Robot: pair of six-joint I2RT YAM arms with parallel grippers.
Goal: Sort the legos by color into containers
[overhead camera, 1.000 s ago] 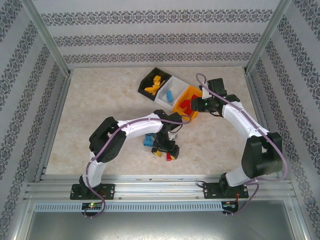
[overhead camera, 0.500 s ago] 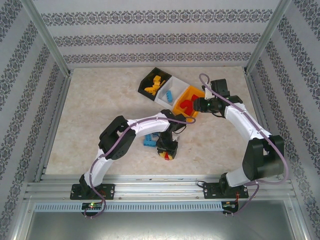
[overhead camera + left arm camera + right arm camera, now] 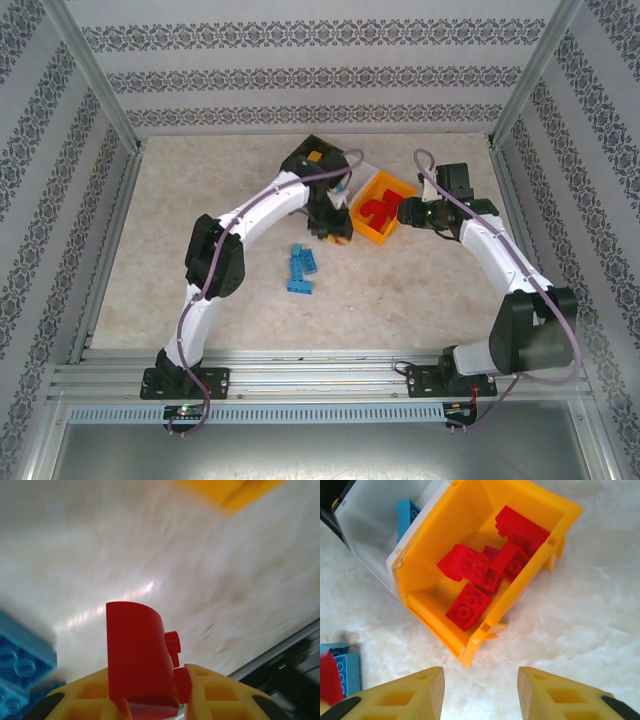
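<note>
One red brick (image 3: 136,650) is pinched in the left claw (image 3: 150,700), evidently for dropping into the orange bin (image 3: 422,600) just ahead, where other reds (image 3: 485,570) are gathered. The right claw (image 3: 480,690) is held spread and empty near that bin's corner. Blue bricks (image 3: 302,268) lie behind the left claw on the bench (image 3: 200,220).

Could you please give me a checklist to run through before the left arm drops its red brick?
1. Red brick held in the left tool: ok, pinched between the fingers.
2. Left tool above the orange bin: not ok, the table lies beneath it, with the bin edge ahead.
3. Orange bin holds red bricks alone: ok.
4. Right tool out of the bin: ok, open over the table beside it.
5. Table free of loose bricks: not ok, blue bricks lie there.
</note>
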